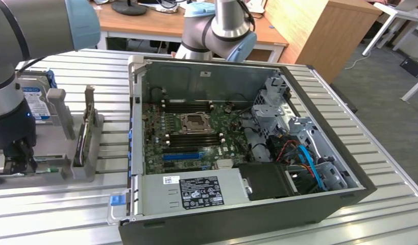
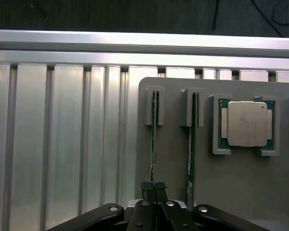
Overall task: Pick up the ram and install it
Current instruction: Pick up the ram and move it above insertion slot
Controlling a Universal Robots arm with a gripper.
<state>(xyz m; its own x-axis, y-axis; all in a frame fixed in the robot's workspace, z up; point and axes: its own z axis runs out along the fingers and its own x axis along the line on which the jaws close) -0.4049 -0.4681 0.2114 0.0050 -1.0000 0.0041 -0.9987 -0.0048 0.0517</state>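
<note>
Slatted metal surface carries all. Open computer case near grey holder, motherboard inside case. Holder has narrow slots, square pocket. Claw over holder's edge-side slot, clenched on ram standing on edge there, fingertips either side. Second stick upright in next slot. Processor flat in pocket beside.

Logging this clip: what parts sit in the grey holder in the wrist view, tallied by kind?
Ram sticks: 2
Processor chip: 1
Total: 3
</note>
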